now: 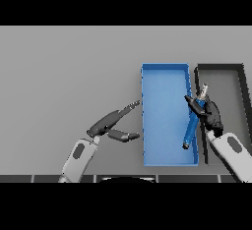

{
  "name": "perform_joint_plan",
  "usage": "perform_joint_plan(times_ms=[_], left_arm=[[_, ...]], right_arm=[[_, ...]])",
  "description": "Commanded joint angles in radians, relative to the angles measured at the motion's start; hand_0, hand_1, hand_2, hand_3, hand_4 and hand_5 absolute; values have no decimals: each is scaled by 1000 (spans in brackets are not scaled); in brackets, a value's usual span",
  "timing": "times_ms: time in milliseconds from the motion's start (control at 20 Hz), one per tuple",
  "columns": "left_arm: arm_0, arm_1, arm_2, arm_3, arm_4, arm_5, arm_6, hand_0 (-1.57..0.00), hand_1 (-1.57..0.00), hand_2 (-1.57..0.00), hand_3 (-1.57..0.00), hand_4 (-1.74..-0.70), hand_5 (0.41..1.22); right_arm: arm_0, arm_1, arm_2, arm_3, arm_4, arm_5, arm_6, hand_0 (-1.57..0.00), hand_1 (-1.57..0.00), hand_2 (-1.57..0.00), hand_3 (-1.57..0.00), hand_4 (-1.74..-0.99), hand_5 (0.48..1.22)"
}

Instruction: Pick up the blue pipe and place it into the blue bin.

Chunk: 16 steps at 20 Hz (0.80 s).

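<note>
The blue pipe [190, 129] hangs tilted over the right side of the blue bin [162, 76], its grey upper tip over the dark bin and its lower end near the blue bin's floor. My right hand [210, 113] is curled round the pipe's upper part, above the gap between the two bins. My left hand [109, 123] hovers over the table just left of the blue bin, fingers straight and pointing toward it, thumb spread, holding nothing.
A dark grey bin [224, 74] stands directly right of the blue bin, with a narrow gap between them. Grey table surface [69, 67] spreads to the left and behind.
</note>
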<state>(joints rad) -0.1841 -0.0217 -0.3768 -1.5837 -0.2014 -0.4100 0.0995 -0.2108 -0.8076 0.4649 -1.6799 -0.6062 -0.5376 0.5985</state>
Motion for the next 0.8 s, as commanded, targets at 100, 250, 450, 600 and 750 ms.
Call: perform_joint_plan(times_ms=[100,250,450,600,750], left_arm=[[-13,-10,3,2,12,-3,22,1,1,1,1,-884,429],[-2,-2,2,-11,12,-5,10,1,1,1,1,-886,426],[-4,-12,-5,-4,0,5,20,1,1,1,1,-885,428],[9,-6,-5,-5,0,5,-2,1,1,1,1,-887,429],[16,-5,-10,-13,-9,12,-8,1,1,1,1,-887,431]], right_arm=[[-107,-131,167,8,-76,44,1,-245,-223,-224,-131,-1142,1030],[-137,-166,240,28,-116,43,11,-125,-114,-114,-67,-1078,898],[-246,-218,405,51,-177,25,9,-51,-46,-46,-27,-1051,787],[-262,-213,427,63,-180,10,3,-25,-23,-23,-13,-1036,713],[-279,-214,448,66,-191,6,11,-13,-11,-11,-6,-1022,672]])
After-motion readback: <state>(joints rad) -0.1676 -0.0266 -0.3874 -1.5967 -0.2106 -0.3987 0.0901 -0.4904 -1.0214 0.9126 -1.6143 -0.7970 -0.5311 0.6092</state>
